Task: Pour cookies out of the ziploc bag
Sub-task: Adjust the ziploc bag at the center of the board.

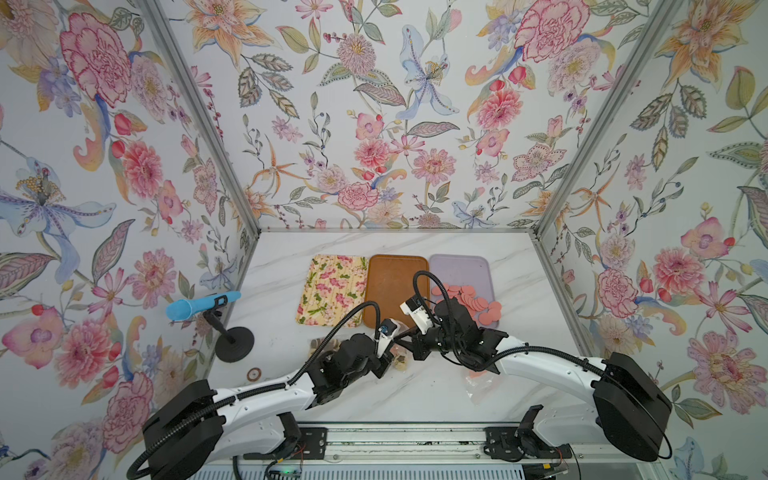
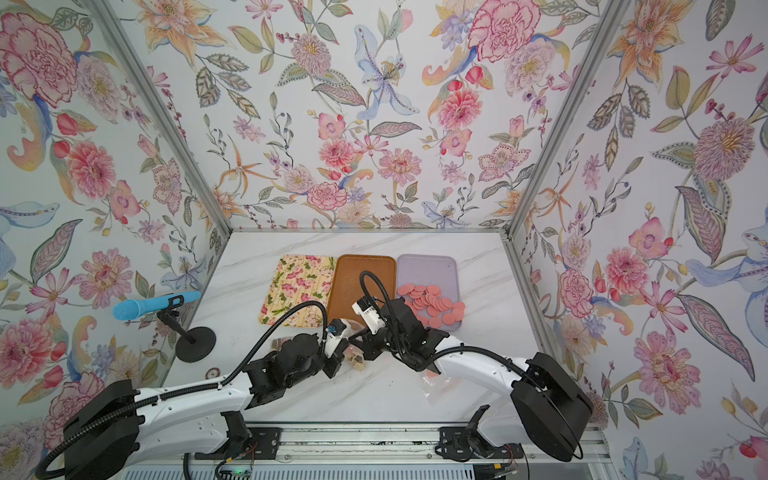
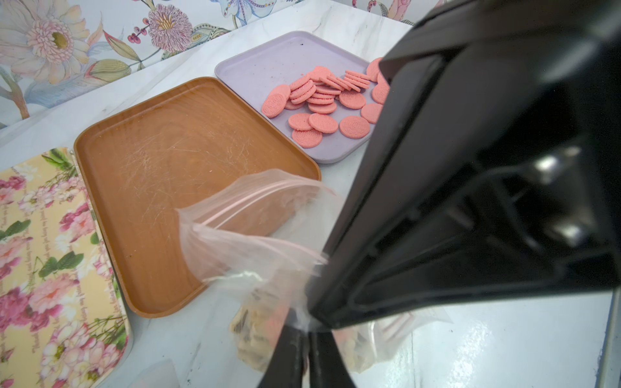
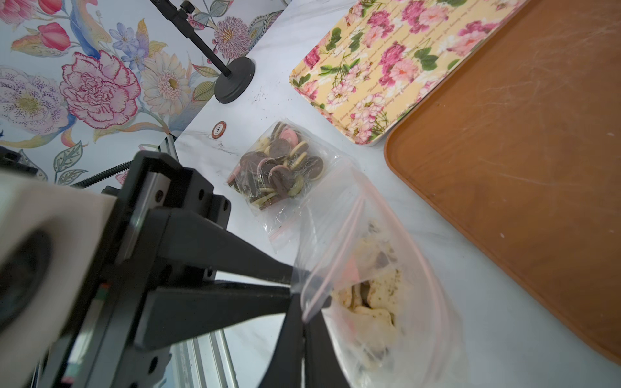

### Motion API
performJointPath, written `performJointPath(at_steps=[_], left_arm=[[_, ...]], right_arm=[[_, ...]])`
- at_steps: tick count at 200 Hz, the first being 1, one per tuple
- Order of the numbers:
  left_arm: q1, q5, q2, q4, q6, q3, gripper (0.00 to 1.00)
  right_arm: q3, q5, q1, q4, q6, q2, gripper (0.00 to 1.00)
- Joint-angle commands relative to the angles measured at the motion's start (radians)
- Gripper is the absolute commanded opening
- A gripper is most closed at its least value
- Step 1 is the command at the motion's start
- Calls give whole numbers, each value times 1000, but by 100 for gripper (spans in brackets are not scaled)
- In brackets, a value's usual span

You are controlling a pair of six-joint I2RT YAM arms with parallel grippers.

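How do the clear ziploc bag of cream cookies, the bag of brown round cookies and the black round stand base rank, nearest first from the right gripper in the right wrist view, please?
1. Bag of cream cookies: pinched by the right gripper.
2. Bag of brown cookies: just beyond.
3. Stand base: farthest, by the wall.

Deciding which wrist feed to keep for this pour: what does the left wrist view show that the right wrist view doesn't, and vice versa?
Only the left wrist view: the lavender tray with the pink cookies on it.
Only the right wrist view: mixed cookies in a second bag on the table, a lone round piece nearby, and a black stand base.
Both: the brown tray, the floral tray, and the ziploc bag of pale cookies, its rim gripped by the left hand and right hand.
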Motion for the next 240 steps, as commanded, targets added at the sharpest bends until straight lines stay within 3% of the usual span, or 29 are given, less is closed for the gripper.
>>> performJointPath(at_steps=[1,53,96,155,183,240], left_arm=[[9,7,-29,68,-18,-21,38],[9,36,-11,63,-91,-71,51],[9,63,39,44,-236,-106,48],[9,108,-26,77,-376,-179,47],[23,115,19,127,-478,-181,42],[31,112,172,245,-688,-140,40]], right_arm=[[-26,-23,-37,42,46,-10,0],[-115,-113,-178,84,125,-5,0],[-164,-126,-231,77,114,-15,0],[-214,-69,-278,10,94,-58,0],[-221,-41,-292,-15,91,-60,0],[-218,19,-303,-79,83,-64,0]])
